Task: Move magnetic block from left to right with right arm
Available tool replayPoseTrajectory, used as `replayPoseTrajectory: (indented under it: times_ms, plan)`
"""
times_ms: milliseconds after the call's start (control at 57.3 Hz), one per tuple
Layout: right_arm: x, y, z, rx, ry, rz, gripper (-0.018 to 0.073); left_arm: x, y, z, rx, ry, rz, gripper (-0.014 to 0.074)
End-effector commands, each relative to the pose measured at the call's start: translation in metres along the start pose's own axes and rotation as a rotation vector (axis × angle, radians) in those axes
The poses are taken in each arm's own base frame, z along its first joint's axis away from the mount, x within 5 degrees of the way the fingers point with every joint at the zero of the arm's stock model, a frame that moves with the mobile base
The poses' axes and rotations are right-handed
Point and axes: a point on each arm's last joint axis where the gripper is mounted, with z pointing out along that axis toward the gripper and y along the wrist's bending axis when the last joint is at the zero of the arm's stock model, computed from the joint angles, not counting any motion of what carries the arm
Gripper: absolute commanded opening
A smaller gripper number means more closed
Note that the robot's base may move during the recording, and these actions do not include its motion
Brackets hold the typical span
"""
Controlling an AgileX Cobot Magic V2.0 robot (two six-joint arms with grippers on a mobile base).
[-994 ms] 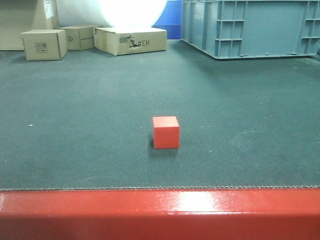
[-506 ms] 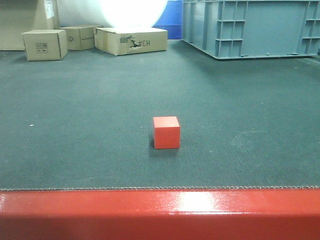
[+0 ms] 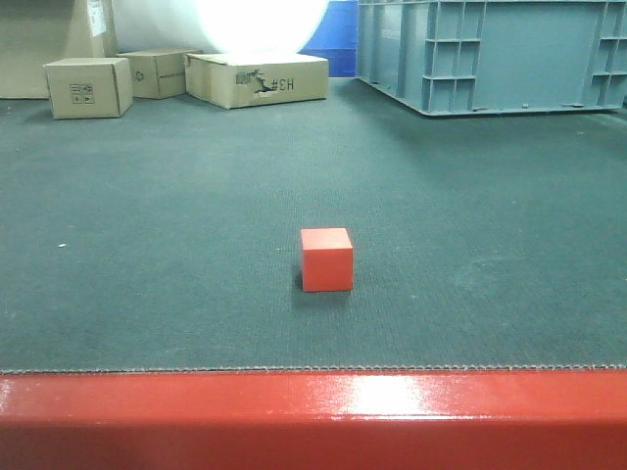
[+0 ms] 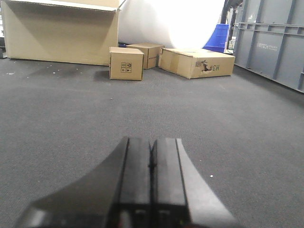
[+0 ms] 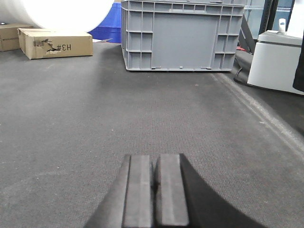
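from my seat nothing differs from a second ago in the front view: the magnetic block (image 3: 325, 259) sits in the same spot on the dark carpet (image 3: 176, 245), square to the camera, just behind the red front rail (image 3: 313, 416), and neither arm has entered that view. the block shows in neither wrist camera, so i cannot place it relative to either set of jaws. the left gripper (image 4: 152, 161) has its jaws clenched, the two dark fingers (image 4: 135, 175) pressed flat together with only a thin seam between them and nothing held; it is held level, well above bare carpet. well ahead of those jaws stands a small cardboard box (image 4: 126, 63), with a second box (image 4: 146, 55) behind it and a longer printed box (image 4: 197, 62) ahead and to the right, and a big cardboard carton (image 4: 59, 31) far ahead to the left. the right gripper (image 5: 154, 175) is likewise clenched on nothing, fingers (image 5: 171, 190) touching along their length, over the carpet. far ahead of those jaws, slightly right, stands the grey plastic crate (image 5: 183, 34); ahead and to the left lies the printed box again, and off to the far right a white unit (image 5: 278, 61) with a cable on the floor near it.
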Motion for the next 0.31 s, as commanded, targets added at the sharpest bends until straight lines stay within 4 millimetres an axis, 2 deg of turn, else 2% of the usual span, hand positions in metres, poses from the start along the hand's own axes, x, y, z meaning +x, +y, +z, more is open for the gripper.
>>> replayPoseTrajectory:
  times_ms: [0,297]
  plan:
    - [-0.0099,0.0,-0.0022,0.001,-0.117,-0.001,0.0029,-0.006,0.0005,-0.0012,-0.004,-0.091,-0.005,-0.0126]
    - [-0.0099,0.0,-0.0022,0.001,-0.117,-0.001,0.0029,-0.006,0.0005,-0.0012,-0.004,-0.091,-0.005,-0.0126]
